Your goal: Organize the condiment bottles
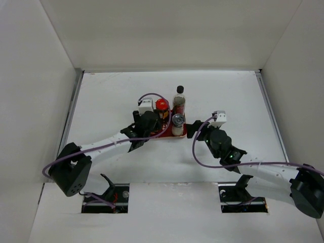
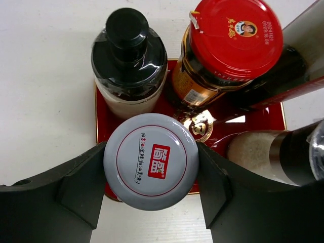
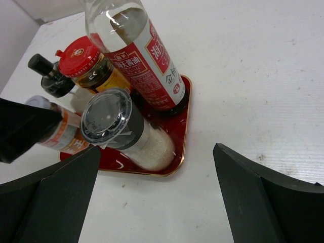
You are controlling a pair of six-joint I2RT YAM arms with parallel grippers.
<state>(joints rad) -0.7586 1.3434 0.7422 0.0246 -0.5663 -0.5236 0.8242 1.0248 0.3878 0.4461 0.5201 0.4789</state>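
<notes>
A silver-grey-lidded jar [image 2: 151, 161] stands at the front left of the red tray [image 2: 101, 121], and my left gripper [image 2: 151, 169] is shut on its sides. Behind it on the tray stand the small white black-capped bottle [image 2: 129, 55] and the red-lidded brown jar [image 2: 233, 40]. The tall clear bottle [image 3: 142, 55] is at the tray's back right. In front of it stands a second short jar [image 3: 126, 131] of white grains. My right gripper [image 3: 157, 202] is open and holds nothing, just off the tray's front right corner [image 3: 179, 147].
The white table is walled at the back and on both sides [image 1: 283, 76]. My left arm [image 1: 101, 147] reaches in from the lower left and my right arm [image 1: 263, 169] from the lower right. A purple cable [image 1: 200, 152] loops near the tray.
</notes>
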